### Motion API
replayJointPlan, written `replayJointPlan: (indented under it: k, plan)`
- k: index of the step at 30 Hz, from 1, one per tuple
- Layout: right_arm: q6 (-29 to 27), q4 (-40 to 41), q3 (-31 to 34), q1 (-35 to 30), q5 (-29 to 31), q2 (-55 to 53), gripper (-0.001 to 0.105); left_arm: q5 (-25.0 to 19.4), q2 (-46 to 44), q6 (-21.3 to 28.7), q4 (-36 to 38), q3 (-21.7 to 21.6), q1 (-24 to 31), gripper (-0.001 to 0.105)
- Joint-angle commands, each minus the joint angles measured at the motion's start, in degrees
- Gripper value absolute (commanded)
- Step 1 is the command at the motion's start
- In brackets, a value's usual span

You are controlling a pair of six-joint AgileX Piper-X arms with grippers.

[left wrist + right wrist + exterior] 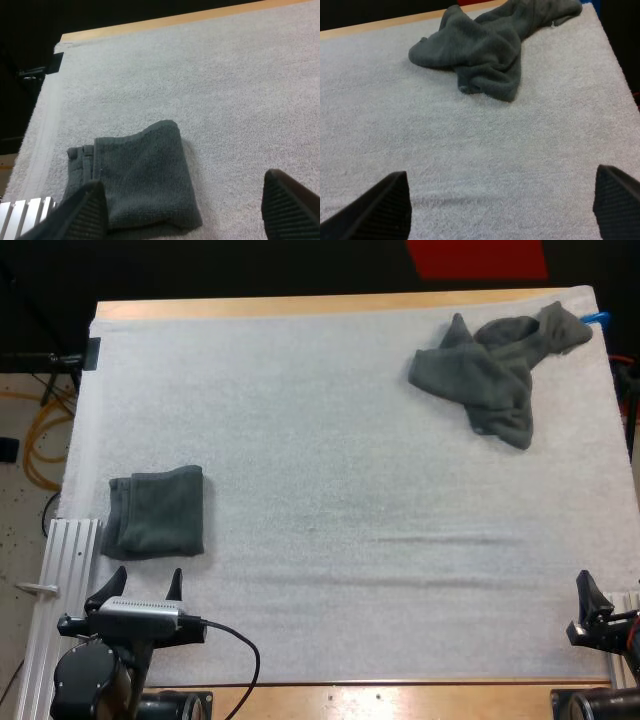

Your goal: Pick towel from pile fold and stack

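A folded dark grey-green towel lies flat near the mat's left edge. My left gripper stands open just in front of it, at the near left of the table. In the left wrist view the folded towel sits just beyond the wide-apart fingers, with nothing between them. A crumpled towel lies at the far right of the mat. My right gripper is at the near right edge, well short of it. The right wrist view has the crumpled towel far ahead of the open right gripper.
The white mat covers most of the wooden table. A ribbed metal rail runs along the mat's near left side, beside the folded towel. Bare mat stretches between the two towels.
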Motion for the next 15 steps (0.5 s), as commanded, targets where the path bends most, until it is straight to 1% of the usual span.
replayJointPlan:
  k: [1,7,11,13,14,15]
  plan:
    - [0.02,-0.57,-0.10,0.06,0.24,-2.28,0.072,-0.25,-8.00,-0.79,-0.68,0.06,-0.17,0.063]
    - [0.11,-1.22,-0.10,0.06,0.89,-1.42,0.072,1.14,-7.76,-0.79,-0.58,-0.19,-0.17,0.063]
    - [0.12,-1.41,-0.83,0.06,0.87,1.52,0.072,2.26,-5.16,-0.63,-0.58,-2.55,-0.17,0.063]
    - [0.12,-2.11,-1.88,0.06,0.87,4.15,0.072,4.37,-2.12,-0.53,-0.58,-4.86,-0.17,0.063]
    - [0.12,-2.52,-2.36,0.06,0.87,5.38,0.072,5.91,-0.60,-0.53,-0.58,-5.89,-0.17,0.063]
    - [0.12,-3.15,-3.17,0.06,0.85,7.06,0.072,8.36,1.45,-0.55,-0.61,-7.20,-0.17,0.063]
